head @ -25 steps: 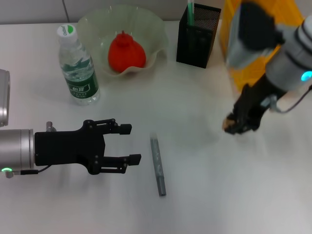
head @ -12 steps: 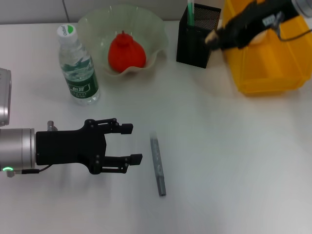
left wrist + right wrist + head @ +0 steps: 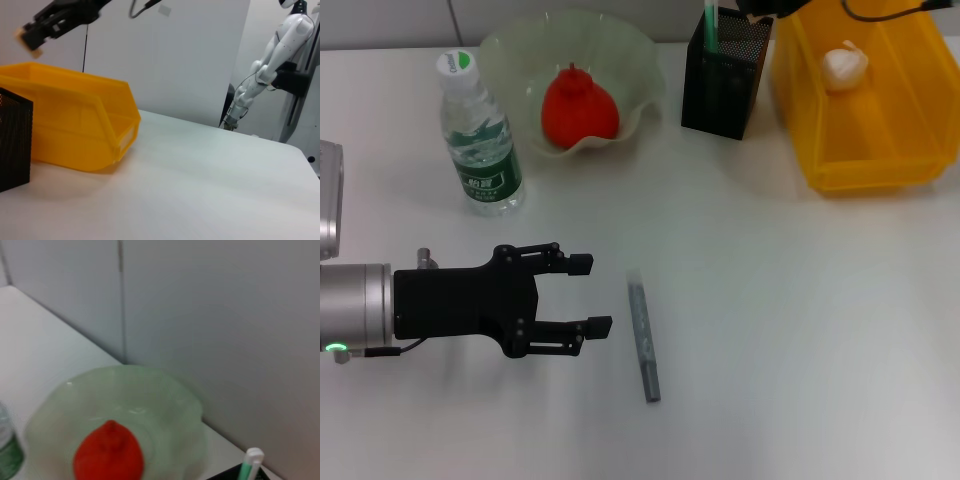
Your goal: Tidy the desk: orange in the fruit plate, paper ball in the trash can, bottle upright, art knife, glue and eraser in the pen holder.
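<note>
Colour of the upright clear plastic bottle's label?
Dark green with white print, on the clear plastic bottle; clearest in the head view.

The orange (image 3: 579, 106) sits in the green plate (image 3: 510, 50), far beyond the left pincer (image 3: 590, 294); the bottle (image 3: 478, 135) stands upright nearer. The grey knife (image 3: 644, 340) lies flat just beside its fingertips. The glue (image 3: 711, 26) stands in the black holder (image 3: 724, 88); the paper ball (image 3: 844, 66) lies in the yellow can (image 3: 865, 160).

Robotics lab, white humanoid robot (image 3: 272, 65) standing nearby

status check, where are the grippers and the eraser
Right gripper above pen holder, shut on eraser. Left gripper open, idle near knife. Nothing blocking.
</note>
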{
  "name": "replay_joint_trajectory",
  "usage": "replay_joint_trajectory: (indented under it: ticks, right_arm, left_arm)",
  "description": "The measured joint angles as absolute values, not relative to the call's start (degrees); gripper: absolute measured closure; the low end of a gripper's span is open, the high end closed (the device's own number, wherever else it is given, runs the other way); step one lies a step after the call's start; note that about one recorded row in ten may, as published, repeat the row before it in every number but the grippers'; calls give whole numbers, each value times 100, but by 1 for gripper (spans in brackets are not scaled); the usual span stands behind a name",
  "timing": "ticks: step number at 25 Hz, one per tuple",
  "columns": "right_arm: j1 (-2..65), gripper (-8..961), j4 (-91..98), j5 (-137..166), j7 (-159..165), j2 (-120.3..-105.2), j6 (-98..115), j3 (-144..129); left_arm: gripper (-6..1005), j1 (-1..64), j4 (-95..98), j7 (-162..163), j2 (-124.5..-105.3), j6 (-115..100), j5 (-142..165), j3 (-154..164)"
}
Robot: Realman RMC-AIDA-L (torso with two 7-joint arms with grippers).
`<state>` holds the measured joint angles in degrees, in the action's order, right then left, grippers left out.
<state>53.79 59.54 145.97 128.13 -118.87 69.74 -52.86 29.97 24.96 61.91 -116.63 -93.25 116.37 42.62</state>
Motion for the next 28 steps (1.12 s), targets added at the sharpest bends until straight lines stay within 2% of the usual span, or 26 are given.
replay_joint_trajectory:
  ticks: [14,25,26,28]
  right_arm:
    - [5915,687,3973,14765,12770,-11910,4792,-5718]
    - [5907,684,3856,14618,12751,-11918,4627,-5731]
    - [5904,491,3870,14616,12750,-11918,4624,-5731]
    - [5902,416,3884,14610,12751,-11918,4623,-5731]
  left_arm:
    - [197,2997,2514,6208,-11672,-9319,11634,4262]
    - [197,2997,2515,6191,-11672,-9316,11627,4262]
    - [197,2997,2520,6189,-11672,-9316,11627,4263]
    - [197,2997,2520,6188,-11670,-9316,11627,4263]
